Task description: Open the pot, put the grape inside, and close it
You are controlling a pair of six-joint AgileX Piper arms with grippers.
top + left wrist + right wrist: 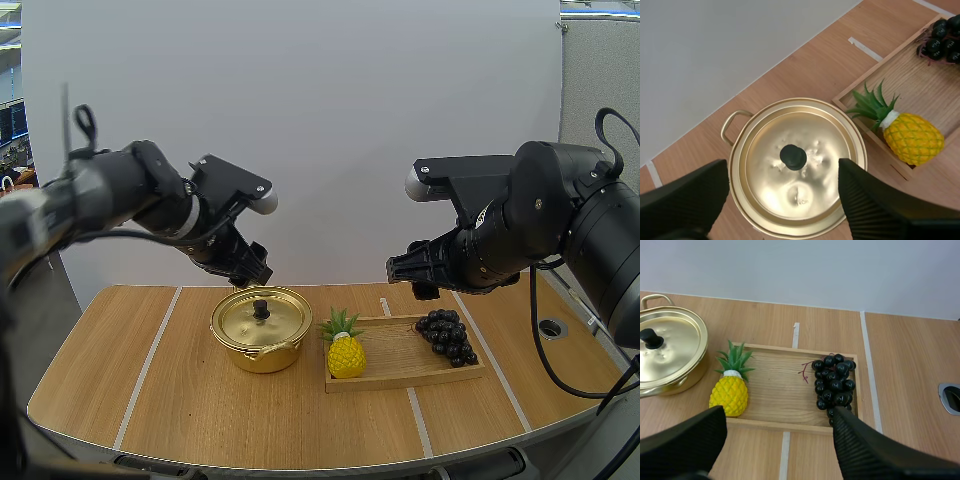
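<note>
A plain pale wall (350,110) stands behind a light wooden table (90,370) with a rounded front edge. Thin white stripes (151,360) cross its top, and a metal-rimmed hole (552,327) sits near its right end.

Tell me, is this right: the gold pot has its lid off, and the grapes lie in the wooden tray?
Not quite: the lid is on the pot, as the left wrist view shows. The grapes do lie in the wooden tray.

pot (262,357) left of tray (398,352) | lid (250,322) on pot | in tray: pineapple (346,356) left, grapes (447,336) right
</note>
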